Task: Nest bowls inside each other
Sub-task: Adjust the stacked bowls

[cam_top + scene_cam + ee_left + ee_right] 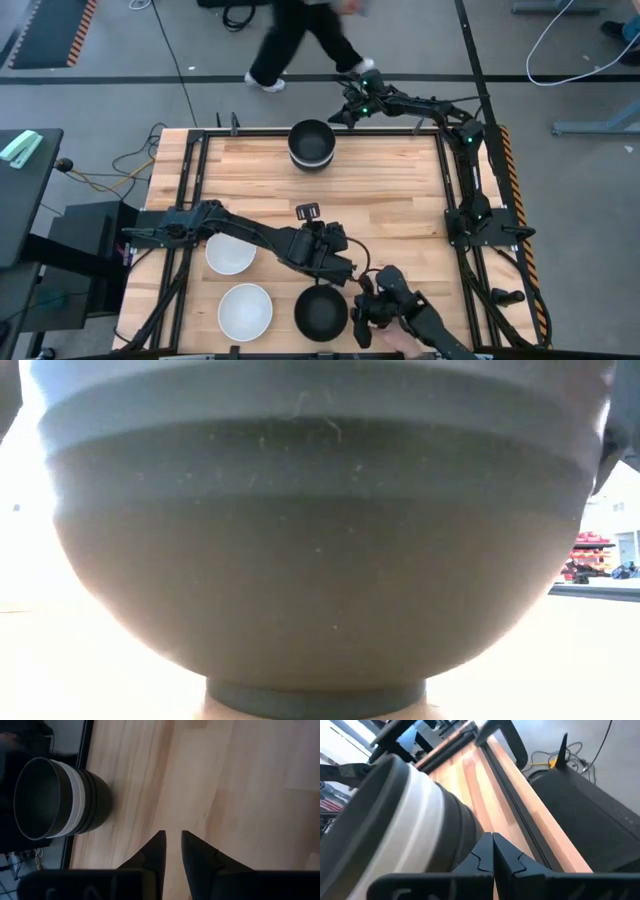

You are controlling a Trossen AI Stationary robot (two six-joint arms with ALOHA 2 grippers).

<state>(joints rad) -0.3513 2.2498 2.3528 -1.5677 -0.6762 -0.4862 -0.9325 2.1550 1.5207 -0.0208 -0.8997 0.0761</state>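
A stack of nested bowls (311,145), black with white rims between, stands on its foot at the table's far edge and shows too in the left wrist view (60,797) and the right wrist view (395,825). A black bowl (320,312) stands near the near edge; the stack fills the low view (320,550), with banded rims above its body. Two white bowls (230,252) (245,310) sit on the table's left side. My right gripper (340,118) (493,840) is shut, raised beside the stack. My left gripper (308,215) (173,845) hovers over mid-table, fingers a narrow gap apart, holding nothing. My right gripper has its shut fingers (482,852) beside the stack's upper part, coming from the far right. I cannot tell whether they touch it. The stack stands upright on the table.
A person walks past beyond the far edge (300,40). A dark jointed device (400,310) sits at the near edge, right of the black bowl. Black rails (445,180) frame the table. Bare wood lies between the stack and the near bowls (380,190).
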